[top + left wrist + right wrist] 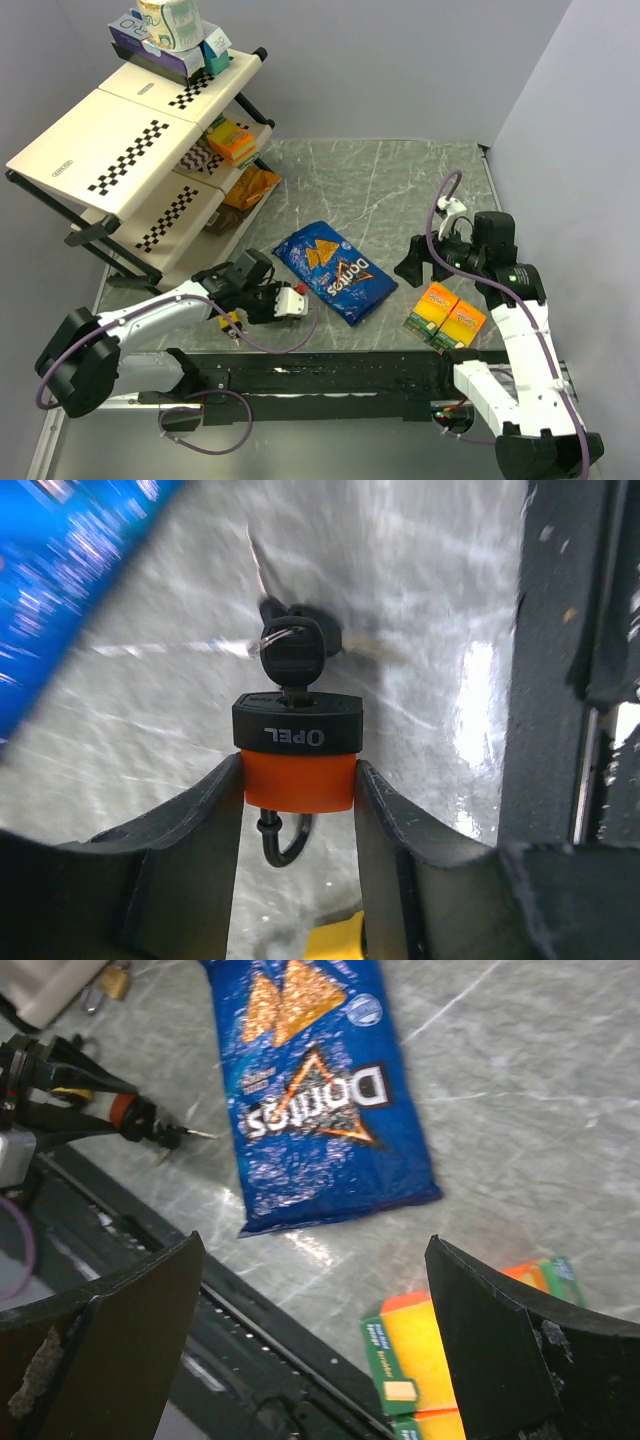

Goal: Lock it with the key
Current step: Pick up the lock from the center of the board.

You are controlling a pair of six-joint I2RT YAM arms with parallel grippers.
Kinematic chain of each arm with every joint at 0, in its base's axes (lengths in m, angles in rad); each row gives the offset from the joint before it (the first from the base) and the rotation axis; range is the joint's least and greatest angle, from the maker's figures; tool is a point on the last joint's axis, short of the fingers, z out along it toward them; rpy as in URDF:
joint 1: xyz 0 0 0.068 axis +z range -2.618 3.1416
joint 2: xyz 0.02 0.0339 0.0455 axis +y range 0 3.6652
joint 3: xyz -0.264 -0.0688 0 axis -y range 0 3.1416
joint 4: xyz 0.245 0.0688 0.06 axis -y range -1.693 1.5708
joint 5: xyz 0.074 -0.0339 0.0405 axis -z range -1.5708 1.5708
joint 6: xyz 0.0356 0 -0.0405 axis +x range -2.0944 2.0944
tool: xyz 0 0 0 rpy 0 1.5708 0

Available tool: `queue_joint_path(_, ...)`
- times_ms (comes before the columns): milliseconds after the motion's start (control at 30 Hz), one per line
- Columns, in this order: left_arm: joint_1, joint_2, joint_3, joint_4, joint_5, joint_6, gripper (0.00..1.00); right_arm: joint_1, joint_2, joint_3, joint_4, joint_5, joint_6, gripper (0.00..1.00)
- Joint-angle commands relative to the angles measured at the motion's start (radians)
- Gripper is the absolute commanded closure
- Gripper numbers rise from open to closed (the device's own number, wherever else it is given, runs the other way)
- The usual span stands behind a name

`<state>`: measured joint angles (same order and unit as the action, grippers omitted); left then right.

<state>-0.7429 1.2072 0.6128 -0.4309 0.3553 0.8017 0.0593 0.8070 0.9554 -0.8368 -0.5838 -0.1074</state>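
Near the front-left edge of the marbled table (400,180), just left of the blue Doritos bag (335,272), the orange-and-black padlock (298,765) has its key (292,658) seated in the black end. The left gripper (298,772) pinches the orange body from both sides, which looks meant to steady it while leaving the key's head free. Well apart, near two orange snack boxes (446,316), the right gripper (425,262) hangs spread wide and empty, likely ready to turn the key.

Marble table (400,180): chip bag (336,271), two boxes (446,315), rack (140,150).
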Motion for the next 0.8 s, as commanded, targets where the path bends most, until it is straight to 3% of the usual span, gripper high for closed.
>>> queue_joint_path(0, -0.024, -0.061, 0.120, -0.015, 0.071, -0.025, 0.65, 0.005, 0.052, 0.023, 0.022, -0.108, 0.055, 0.00)
queue_joint_path(167, -0.049, -0.074, 0.223, -0.074, 0.077, -0.044, 0.76, 0.005, 0.118, 0.034, 0.018, -0.169, 0.052, 0.00)
queue_joint_path(433, -0.107, -0.044, 0.424, -0.137, 0.097, -0.114, 0.78, 0.049, 0.159, -0.001, 0.185, -0.332, 0.178, 0.00)
queue_joint_path(767, -0.203, -0.011, 0.522, -0.114, 0.062, -0.182, 0.78, 0.180, 0.273, 0.008, 0.338, -0.409, 0.291, 0.00)
